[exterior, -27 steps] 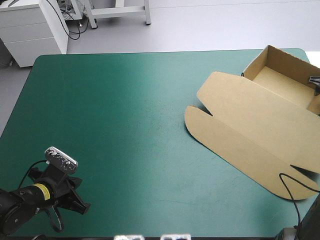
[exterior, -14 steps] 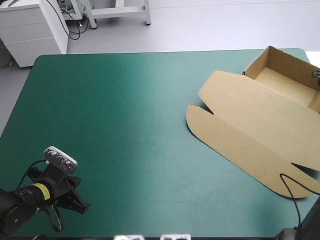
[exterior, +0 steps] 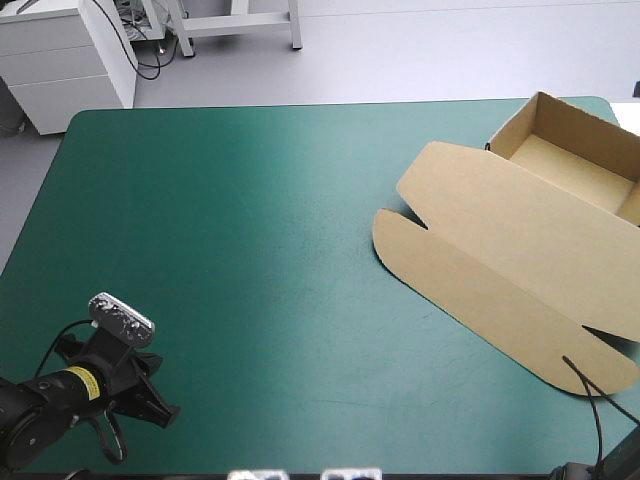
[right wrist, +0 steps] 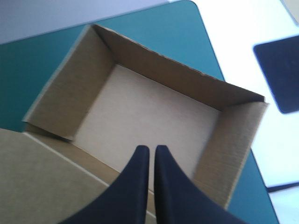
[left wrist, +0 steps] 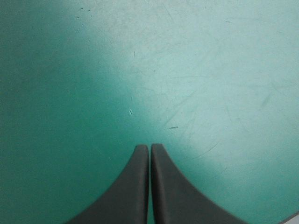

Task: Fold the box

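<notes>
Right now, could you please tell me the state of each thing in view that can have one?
box: an open tray with its walls raised, at the table's far right corner.
lid: unfolded, lying flat on the teal-green cover.
left gripper: shut, holding nothing, over bare cover.
right gripper: shut, holding nothing, with the open tray just ahead of it.

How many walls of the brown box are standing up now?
3: the short wall toward the table's middle, the long far wall, the other short wall by the table's right edge. A fourth, on the lid's side, may be hidden.
</notes>
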### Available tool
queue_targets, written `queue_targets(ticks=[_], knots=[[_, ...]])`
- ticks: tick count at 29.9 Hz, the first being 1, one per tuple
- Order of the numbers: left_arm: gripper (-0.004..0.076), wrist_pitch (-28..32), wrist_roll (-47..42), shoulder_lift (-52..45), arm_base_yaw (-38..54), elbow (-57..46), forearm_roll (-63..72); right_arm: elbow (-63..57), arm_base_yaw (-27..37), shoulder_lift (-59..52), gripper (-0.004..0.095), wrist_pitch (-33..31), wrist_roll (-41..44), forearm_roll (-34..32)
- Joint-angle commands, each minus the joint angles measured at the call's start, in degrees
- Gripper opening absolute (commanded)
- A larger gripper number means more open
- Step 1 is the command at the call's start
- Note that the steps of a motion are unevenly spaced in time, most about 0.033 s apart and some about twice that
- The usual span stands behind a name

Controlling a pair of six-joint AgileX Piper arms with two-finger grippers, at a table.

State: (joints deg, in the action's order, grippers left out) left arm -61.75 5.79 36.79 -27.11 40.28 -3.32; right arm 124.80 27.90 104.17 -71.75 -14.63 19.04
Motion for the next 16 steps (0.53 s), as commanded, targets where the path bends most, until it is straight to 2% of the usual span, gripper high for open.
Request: queue_targets(ticks=[1, 4, 8, 11, 16], knots=[[-0.0008, 2.7, -0.5, 0.1, 0.0, 1.4, -0.2, 0.9, 0.2, -6.8, -0.0013, 0.2, -2.8, 9.2], [-0.0008, 2.7, -0.5, 0.1, 0.0, 1.4, -0.2, -0.6, -1.0, -10.2, -0.0013, 0.2, -4.8, 13.1], [-0.0008, 2.7, -0.5, 0.1, 0.0, 1.4, 0.3, -2.5, -6.2, -14.6, -0.0013, 0.2, -5.2, 10.8], [-0.0008, 2.7, -0.5, 0.1, 0.0, 1.4, 0.6, -5.3, -12.3, -17.8, -0.0013, 0.2, -6.1, 9.5], [-0.0008, 3.2, -0.5, 0.1, 0.0, 1.4, 0.6, -12.6, -26.9, -23.3, -0.0013, 0.2, -6.3, 1.4]])
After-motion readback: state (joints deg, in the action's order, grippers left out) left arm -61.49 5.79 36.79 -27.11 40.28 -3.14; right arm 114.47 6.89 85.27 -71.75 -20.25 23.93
